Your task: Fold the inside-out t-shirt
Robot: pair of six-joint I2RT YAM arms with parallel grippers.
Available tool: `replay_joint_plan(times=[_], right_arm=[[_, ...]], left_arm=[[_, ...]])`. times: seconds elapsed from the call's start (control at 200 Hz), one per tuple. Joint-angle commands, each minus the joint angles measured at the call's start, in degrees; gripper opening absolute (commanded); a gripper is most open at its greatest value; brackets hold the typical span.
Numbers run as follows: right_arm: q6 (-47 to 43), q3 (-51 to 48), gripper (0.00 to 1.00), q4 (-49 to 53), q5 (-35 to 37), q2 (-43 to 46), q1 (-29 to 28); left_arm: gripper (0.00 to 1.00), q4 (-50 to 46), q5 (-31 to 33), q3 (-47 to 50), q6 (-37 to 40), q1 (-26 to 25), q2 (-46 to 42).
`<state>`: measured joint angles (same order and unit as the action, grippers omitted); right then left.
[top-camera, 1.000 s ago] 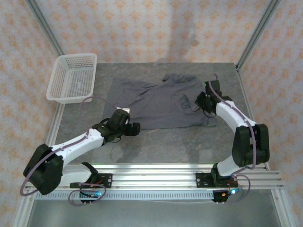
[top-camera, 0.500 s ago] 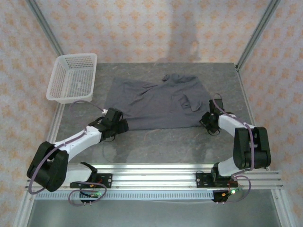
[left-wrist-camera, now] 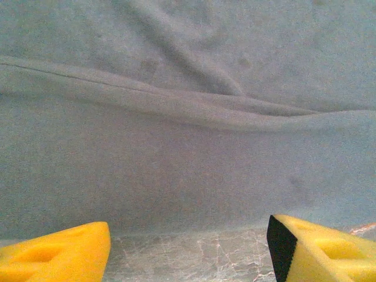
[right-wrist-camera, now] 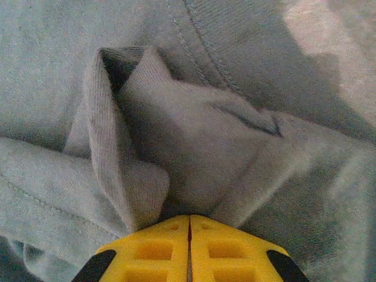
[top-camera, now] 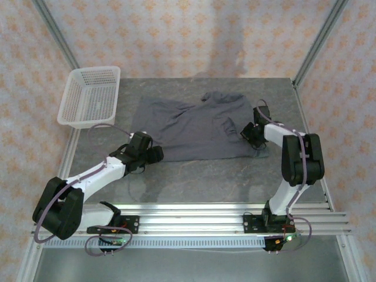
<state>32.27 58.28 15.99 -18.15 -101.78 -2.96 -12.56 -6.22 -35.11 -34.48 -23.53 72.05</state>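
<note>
The inside-out t-shirt (top-camera: 194,124), dark slate-grey and wrinkled, lies spread on the marbled table (top-camera: 200,176). My left gripper (top-camera: 154,154) sits at the shirt's near-left hem. In the left wrist view my left gripper (left-wrist-camera: 188,255) is open, its yellow fingers (left-wrist-camera: 59,252) wide apart over bare table, the hem (left-wrist-camera: 188,223) just ahead of them. My right gripper (top-camera: 249,134) is at the shirt's right edge. In the right wrist view my right gripper (right-wrist-camera: 189,218) is shut, with bunched cloth (right-wrist-camera: 194,135) puckering out from its tips.
A white mesh basket (top-camera: 88,121) stands at the table's far left corner. Bare table runs between the shirt's near hem and the aluminium rail (top-camera: 194,211) at the arm bases. Frame posts rise at both far corners.
The left gripper shifted left along the near hem and narrowed a little. The right gripper dipped toward the near right corner, came back up the shirt's right edge and shut on cloth.
</note>
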Motion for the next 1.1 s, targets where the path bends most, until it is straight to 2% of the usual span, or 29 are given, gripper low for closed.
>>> replay_joint_plan(times=[0.0, 0.2, 0.465, 0.54, 0.6, 0.661, 0.701, 0.786, 0.826, 0.896, 1.096], right_arm=[[-0.77, 4.53, 0.09, -0.72, -0.79, -1.86, -0.03], [0.11, 13.43, 0.10, 1.62, -0.81, -4.56, -0.03], [-1.63, 23.50, 0.11, 3.62, -2.54, -12.77, 0.61], [-2.77, 24.65, 0.13, 5.77, -2.39, -10.75, 1.68], [-3.17, 21.79, 0.15, 5.95, -1.08, -6.07, 2.58], [-3.10, 15.16, 0.16, 4.02, 1.09, 0.47, 2.96], [-2.26, 9.32, 0.16, 2.00, 2.00, 4.70, 2.96], [0.70, -2.87, 0.09, -2.77, 1.52, 12.12, 2.92], [1.66, -7.63, 0.05, -4.78, 1.20, 14.33, 2.96], [1.64, -12.72, 0.00, -6.06, 1.49, 15.88, 2.96], [-0.21, -15.21, 0.00, -5.41, 1.62, 13.89, 2.96]], left_arm=[[0.72, 0.61, 0.15, 0.26, 0.29, -0.01, -0.97], [0.72, 0.34, 0.31, 1.14, 0.31, 0.02, -2.53], [0.72, -1.83, 3.30, 1.83, -0.55, -0.03, -4.05], [0.72, -3.97, 5.55, 1.30, -1.43, 0.21, -3.96], [0.71, -4.25, 6.22, 1.40, -2.37, 0.97, -3.80], [0.65, -3.41, 5.82, 1.58, -3.40, 2.22, -3.31], [0.55, -2.58, 5.54, 1.50, -4.02, 3.01, -2.69], [0.14, -1.34, 5.25, 0.24, -5.34, 4.26, -0.53], [0.00, -1.09, 5.38, -0.84, -5.91, 4.68, 0.80], [0.00, -0.32, 6.28, -2.59, -6.90, 5.29, 3.18], [0.00, 2.57, 5.97, -7.24, -8.56, 9.21, 13.73]])
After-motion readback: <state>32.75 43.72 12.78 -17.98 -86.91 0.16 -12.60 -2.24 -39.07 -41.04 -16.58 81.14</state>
